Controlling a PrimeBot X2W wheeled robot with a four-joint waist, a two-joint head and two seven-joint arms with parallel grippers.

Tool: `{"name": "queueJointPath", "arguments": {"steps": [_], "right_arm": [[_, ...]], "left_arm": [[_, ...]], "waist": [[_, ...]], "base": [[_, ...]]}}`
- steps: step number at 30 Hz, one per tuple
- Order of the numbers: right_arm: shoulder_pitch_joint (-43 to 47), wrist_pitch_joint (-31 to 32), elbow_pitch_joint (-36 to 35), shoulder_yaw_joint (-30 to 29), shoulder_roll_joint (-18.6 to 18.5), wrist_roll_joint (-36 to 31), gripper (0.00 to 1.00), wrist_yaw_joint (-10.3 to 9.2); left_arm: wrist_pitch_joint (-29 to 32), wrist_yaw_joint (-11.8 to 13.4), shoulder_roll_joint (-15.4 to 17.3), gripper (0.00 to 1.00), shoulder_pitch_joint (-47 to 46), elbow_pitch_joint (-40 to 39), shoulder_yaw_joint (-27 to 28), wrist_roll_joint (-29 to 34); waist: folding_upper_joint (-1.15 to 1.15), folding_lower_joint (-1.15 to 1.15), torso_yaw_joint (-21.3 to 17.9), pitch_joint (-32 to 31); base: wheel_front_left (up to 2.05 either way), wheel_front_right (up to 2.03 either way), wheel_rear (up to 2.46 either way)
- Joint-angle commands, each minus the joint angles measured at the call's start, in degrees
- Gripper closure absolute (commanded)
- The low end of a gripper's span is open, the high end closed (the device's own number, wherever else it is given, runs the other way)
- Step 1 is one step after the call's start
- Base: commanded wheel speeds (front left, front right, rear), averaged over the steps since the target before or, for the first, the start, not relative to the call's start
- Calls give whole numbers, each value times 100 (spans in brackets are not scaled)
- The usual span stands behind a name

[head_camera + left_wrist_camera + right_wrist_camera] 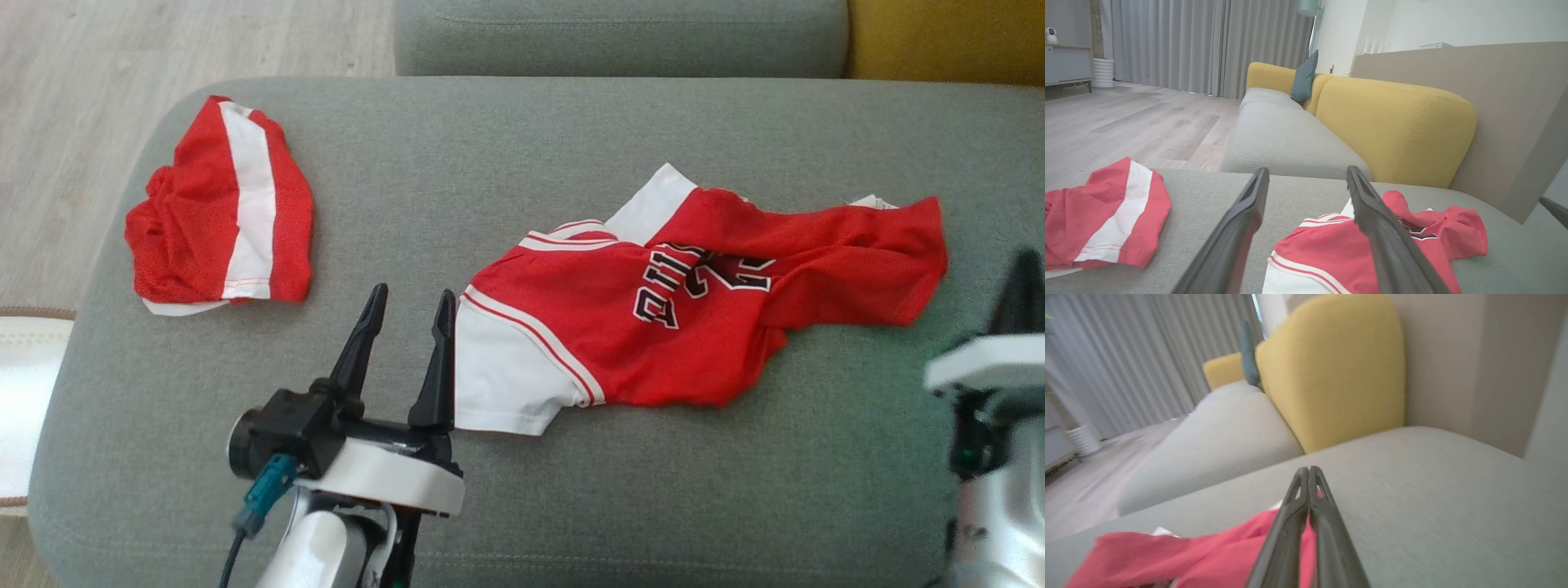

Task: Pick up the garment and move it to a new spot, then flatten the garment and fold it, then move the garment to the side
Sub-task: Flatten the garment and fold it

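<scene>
Left gripper (406, 304), jaws wide, just beside garment (653, 327). Right gripper (1309, 470), jaws shut; can't tell if on cloth. I'd pinch single-layer edges, lift evenly.

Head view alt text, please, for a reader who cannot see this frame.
A crumpled red and white jersey lies on a grey sofa cushion, with the open left gripper poised beside its white sleeve. Red and white shorts lie apart at the cushion's left end, and the right gripper, blurred, sits at the right edge.
</scene>
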Motion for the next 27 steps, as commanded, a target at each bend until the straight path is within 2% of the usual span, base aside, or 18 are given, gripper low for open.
{"name": "queueJointPath", "arguments": {"steps": [1, 6, 10, 11, 12, 18, 24, 27], "right_arm": [[13, -34, -414, 544, -25, 145, 100, 43], [621, -192, -1305, 1735, -25, 408, 100, 43], [1207, -269, -1882, 2241, -25, 220, 100, 43], [1358, -277, -1969, 2309, -25, 190, 59, 43], [1511, -269, -2020, 2403, -25, 156, 0, 43], [2035, -261, -2213, 2684, -25, 62, 0, 43], [2010, -185, -2318, 2643, -25, 51, 0, 43], [1940, -88, -2280, 2432, -25, 14, 0, 43]], "left_arm": [[-29, 26, 8, 0, -117, -207, 209, -26], [-29, 1, 8, 0, -110, -233, 280, 12], [-29, -25, 8, 0, -91, -233, 315, 33], [-29, -27, 8, 0, -80, -228, 312, 40], [-29, -31, 8, 0, -63, -216, 306, 44], [-29, -46, 8, 0, 15, -131, 257, 57], [-29, -56, 8, 0, -14, -141, 261, 75], [-29, -60, 8, 0, -58, -168, 249, 82]], "waist": [[0, 0, 42, -24], [0, 0, 70, -43], [0, 0, 79, -66], [0, 0, 83, -73], [0, 0, 87, -83], [0, 0, 100, -99], [0, 0, 123, -60], [0, 0, 155, 27]], "base": [[0, 0, 0], [0, 0, 0], [0, 0, 0], [0, 0, 0], [0, 0, 0], [0, 0, 0], [0, 0, 0], [0, 0, 0]]}}
